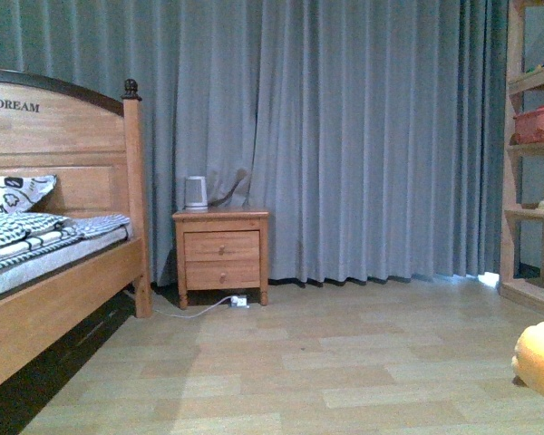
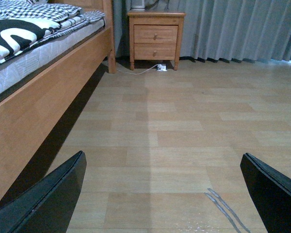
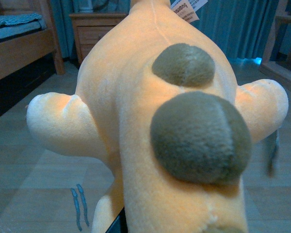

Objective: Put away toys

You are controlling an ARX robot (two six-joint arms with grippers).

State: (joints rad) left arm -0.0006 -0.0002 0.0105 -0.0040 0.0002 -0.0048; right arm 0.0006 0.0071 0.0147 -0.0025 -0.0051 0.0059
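Note:
The plush animal [image 3: 136,111] fills the right wrist view: soft orange-yellow body, two olive-brown round patches, stubby limbs out to both sides, a tag at its far end. My right gripper [image 3: 169,228] is shut on it; the plush covers the fingers except for a dark sliver. It hangs above the wooden floor. In the front view only an orange-yellow edge of the plush animal [image 1: 542,361] shows at the lower right. My left gripper [image 2: 162,194] is open over bare floor, its two dark fingers [image 2: 48,199] wide apart with nothing between them.
A wooden bed [image 1: 59,281] stands at the left. A nightstand [image 1: 221,252] with a small white device [image 1: 196,193] sits against the grey curtain [image 1: 344,136]. A wooden shelf unit [image 1: 531,154] with a pink bin [image 1: 538,124] is at the right. Wood floor [image 1: 299,362] lies between.

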